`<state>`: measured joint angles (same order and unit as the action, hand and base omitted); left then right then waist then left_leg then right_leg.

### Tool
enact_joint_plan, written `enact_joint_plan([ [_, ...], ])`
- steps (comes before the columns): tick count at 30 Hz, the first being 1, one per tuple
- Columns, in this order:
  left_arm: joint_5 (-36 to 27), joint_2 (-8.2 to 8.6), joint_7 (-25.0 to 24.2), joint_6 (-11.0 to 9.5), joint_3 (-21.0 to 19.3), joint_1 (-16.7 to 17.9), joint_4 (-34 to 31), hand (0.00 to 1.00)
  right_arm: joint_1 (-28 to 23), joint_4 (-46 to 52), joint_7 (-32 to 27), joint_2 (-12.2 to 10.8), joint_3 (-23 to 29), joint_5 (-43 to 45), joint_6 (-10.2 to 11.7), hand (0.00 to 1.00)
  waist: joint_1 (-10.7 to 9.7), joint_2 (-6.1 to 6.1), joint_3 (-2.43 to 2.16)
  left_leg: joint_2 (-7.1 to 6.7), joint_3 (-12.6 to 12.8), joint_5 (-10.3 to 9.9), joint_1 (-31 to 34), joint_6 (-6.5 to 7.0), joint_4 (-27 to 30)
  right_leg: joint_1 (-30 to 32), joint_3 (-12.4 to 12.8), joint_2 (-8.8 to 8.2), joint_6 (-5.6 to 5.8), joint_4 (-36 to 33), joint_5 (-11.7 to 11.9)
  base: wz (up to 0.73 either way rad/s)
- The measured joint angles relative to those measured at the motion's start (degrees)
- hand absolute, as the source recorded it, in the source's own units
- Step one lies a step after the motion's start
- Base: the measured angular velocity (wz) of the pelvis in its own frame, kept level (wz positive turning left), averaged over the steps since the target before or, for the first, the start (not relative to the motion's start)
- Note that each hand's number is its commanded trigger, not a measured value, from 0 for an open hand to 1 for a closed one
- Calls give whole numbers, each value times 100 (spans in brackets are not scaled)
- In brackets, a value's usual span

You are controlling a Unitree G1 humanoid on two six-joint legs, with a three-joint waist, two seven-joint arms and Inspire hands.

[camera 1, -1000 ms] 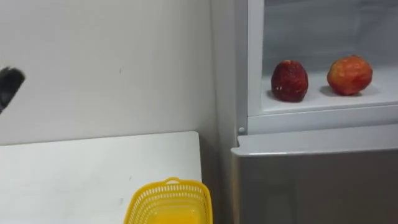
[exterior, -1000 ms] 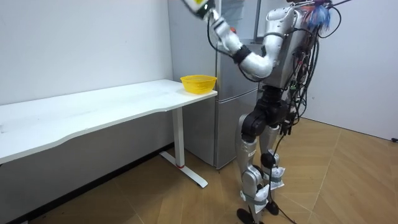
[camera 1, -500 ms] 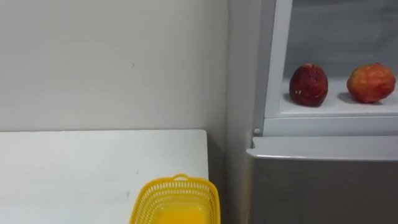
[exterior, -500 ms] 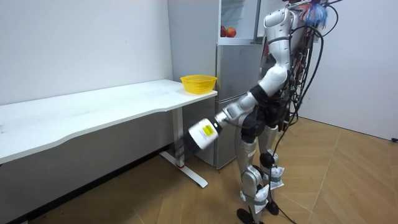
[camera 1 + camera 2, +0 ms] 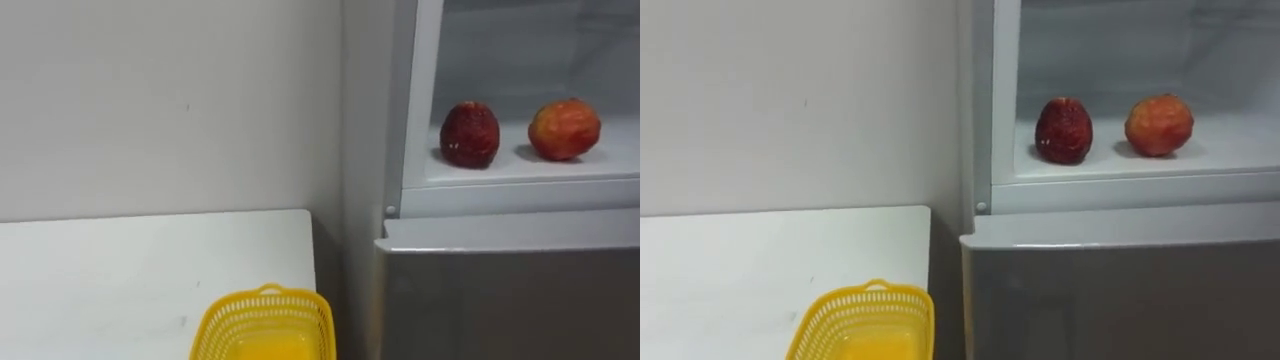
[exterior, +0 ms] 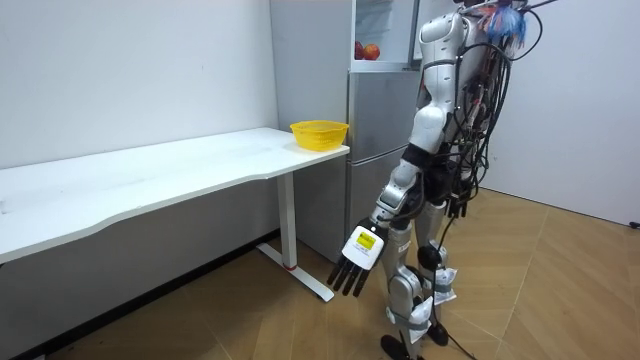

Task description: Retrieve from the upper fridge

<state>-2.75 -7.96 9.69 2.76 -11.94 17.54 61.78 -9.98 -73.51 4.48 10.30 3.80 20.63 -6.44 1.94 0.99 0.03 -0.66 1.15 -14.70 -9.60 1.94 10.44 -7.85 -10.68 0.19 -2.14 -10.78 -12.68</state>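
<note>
Well, that left arm has come right down. A second ago it was flung up near the top of the fridge (image 6: 385,150), half a second ago it was swinging past hip height, and now the left hand (image 6: 357,258) hangs low in the room view's lower middle, beside the robot's knee and well under the level of the table (image 6: 150,170). Its fingers are straight and spread, pointing at the floor, with nothing in them. The arm itself is almost fully stretched, slanting down and away from the body. My guess is the business with the door is over and the arm is clearing out of the way. The upper compartment (image 5: 520,60) stands open, and the goods are untouched. The dark red fruit (image 5: 469,134) and the orange-red fruit (image 5: 564,129) sit side by side, a gap between them, on the white shelf (image 5: 520,168) in the upper right of the eye view, above the grey lower door (image 5: 510,300). At the bottom edge the yellow basket (image 5: 262,293) waits on the table corner just beside the fridge. So the retrieval proper hasn't begun; a hand must yet go up to that shelf.
</note>
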Motion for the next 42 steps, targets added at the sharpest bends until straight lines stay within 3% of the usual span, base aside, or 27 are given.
enact_joint_plan([
  [4, 803, 52, -278, 250, 275, -105, 143, 0, -27, -19, 5, -123, -73, 7, -110, 0, -25, -106, -16, 11, 15, 0, -23, 1, 32, -26, 39, 1, 2, 2, 0, -4],
  [9, 1559, 52, -546, 525, 659, -231, 246, 0, -20, -14, -2, -150, -101, 11, -192, 0, -51, -116, -13, 10, 55, -1, -88, 2, -13, -70, 121, 9, 17, -7, 9, -3],
  [18, 1874, 46, -1061, 823, 694, -309, 238, 0, 12, 25, -6, -160, -261, 17, -243, 0, -76, -121, -8, 14, 61, -1, -118, 7, -45, -92, 123, 13, 23, 6, 11, 0],
  [27, 1994, 44, -1256, 839, 1155, -487, 241, 0, 185, 23, -22, -167, -482, 10, -240, 0, -127, -115, -2, 26, 175, -2, -52, 7, -41, -17, 178, 12, 25, -9, 10, -3],
  [31, 1992, 41, -1257, 832, 1171, -489, 231, 0, 228, 187, -257, -166, -476, -37, -226, 0, -174, -112, 2, 23, 184, -1, 3, 7, 9, 10, 185, 10, 28, -38, 12, -1],
  [37, 2071, 41, -1245, 700, 1270, -484, 215, 0, 234, 729, -854, -162, -333, -214, 70, 0, -172, -95, 17, 20, 330, -1, 32, 7, 31, 140, 292, 5, 39, -70, -5, -10],
  [42, 2098, 27, -1216, 623, 1260, -497, 128, 0, 161, 2300, -1301, -208, -14, -660, 309, 0, -242, -79, 26, 31, 414, -1, 105, 7, 28, 284, 370, 19, 42, -127, 4, -8],
])
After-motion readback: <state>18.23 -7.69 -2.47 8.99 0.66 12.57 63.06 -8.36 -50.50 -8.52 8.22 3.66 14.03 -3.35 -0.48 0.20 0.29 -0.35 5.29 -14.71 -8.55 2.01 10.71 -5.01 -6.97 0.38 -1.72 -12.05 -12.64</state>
